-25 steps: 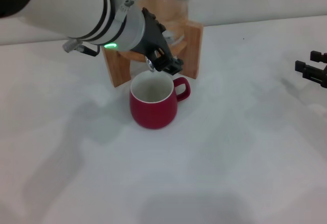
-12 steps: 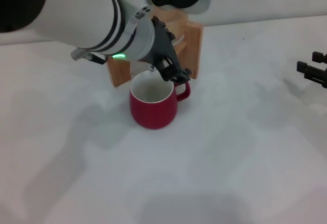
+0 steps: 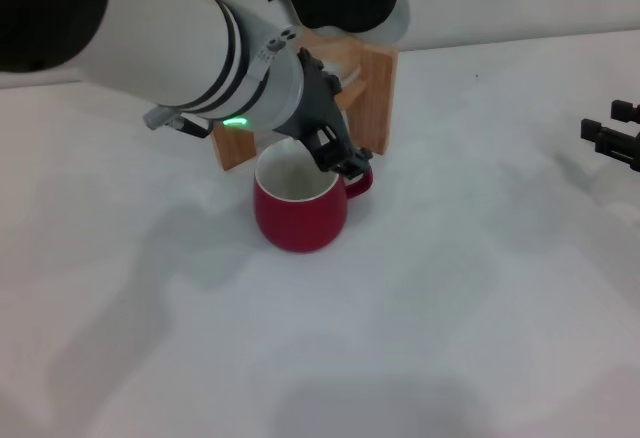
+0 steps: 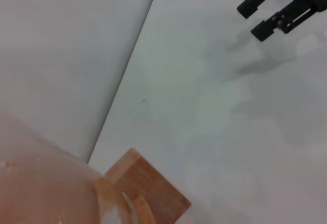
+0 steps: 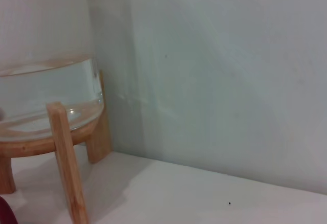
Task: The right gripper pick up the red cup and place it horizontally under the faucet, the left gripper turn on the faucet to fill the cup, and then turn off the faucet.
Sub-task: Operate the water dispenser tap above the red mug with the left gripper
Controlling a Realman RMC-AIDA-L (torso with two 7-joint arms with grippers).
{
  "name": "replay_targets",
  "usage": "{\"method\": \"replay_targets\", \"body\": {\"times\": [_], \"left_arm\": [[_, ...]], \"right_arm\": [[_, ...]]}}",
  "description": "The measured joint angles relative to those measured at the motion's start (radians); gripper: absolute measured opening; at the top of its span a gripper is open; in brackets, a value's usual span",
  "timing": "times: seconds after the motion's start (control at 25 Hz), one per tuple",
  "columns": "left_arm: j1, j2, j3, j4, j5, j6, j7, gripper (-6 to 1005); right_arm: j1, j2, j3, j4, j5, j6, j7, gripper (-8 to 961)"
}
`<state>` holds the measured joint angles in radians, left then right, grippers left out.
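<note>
Left tool (image 3: 338,153) over red cup (image 3: 298,208), grip state indeterminate; work the hidden faucet lever gently, cup undisturbed.

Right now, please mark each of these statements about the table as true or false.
1. The red cup stands upright in front of the wooden stand. True.
2. The left hand is above the cup's rim, near its handle. True.
3. The right hand is holding the cup. False: it is far to the right, away from the cup.
4. The cup lies on its side. False: its opening faces up.
5. The glass jar has water in it. True.
</note>
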<state>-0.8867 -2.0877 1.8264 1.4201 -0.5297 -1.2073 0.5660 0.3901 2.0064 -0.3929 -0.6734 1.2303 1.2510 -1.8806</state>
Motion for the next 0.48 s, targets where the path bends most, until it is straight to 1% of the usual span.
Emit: {"method": "replay_targets", "body": {"times": [0.48], "left_arm": [[-0.012,0.0,0.001,-0.014,0.0,0.026,0.002,801]], "right_arm": [[0.0,0.002,-0.003,0.0,0.0,-0.008,0.0,549]]}}
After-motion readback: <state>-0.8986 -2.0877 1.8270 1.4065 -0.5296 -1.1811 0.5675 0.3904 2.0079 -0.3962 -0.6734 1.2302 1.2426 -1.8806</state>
